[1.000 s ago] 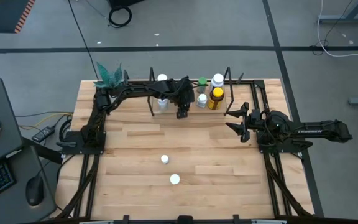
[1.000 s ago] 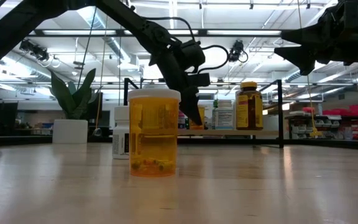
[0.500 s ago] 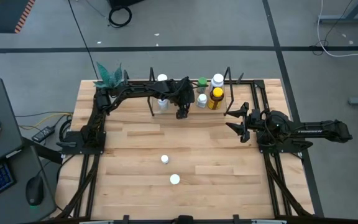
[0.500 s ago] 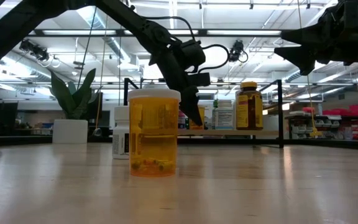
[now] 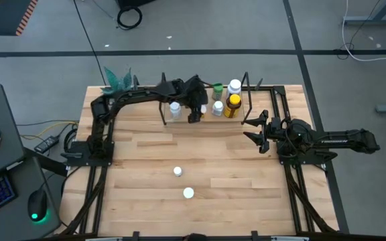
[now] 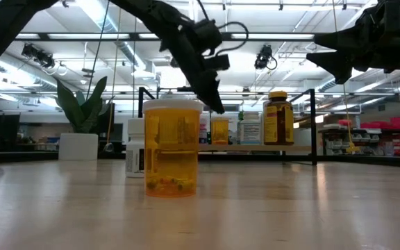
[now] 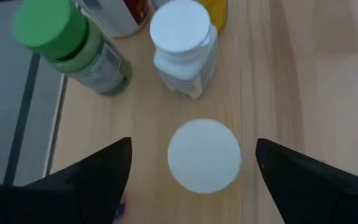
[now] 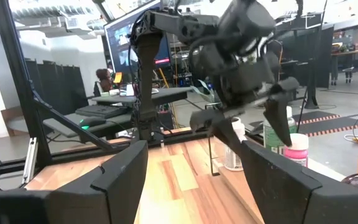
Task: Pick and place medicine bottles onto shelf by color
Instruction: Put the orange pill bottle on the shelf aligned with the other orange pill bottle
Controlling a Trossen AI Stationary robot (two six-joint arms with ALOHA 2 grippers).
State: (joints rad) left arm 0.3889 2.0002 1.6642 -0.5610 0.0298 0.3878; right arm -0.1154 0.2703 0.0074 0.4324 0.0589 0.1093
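the left gripper (image 7: 188, 171), jaws spread, hangs above a white-capped bottle (image 7: 204, 154) standing free on the low light-wood shelf (image 5: 206, 115), so placing looks finished; next it likely fetches the white-capped bottles (image 5: 177, 171) on the desk, while the right gripper (image 5: 254, 130) waits half-spread.

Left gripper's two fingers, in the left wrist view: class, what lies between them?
A white-capped bottle stands on the shelf board, seen from above, between the open left gripper's fingers, untouched by either. The left wrist view shows this.
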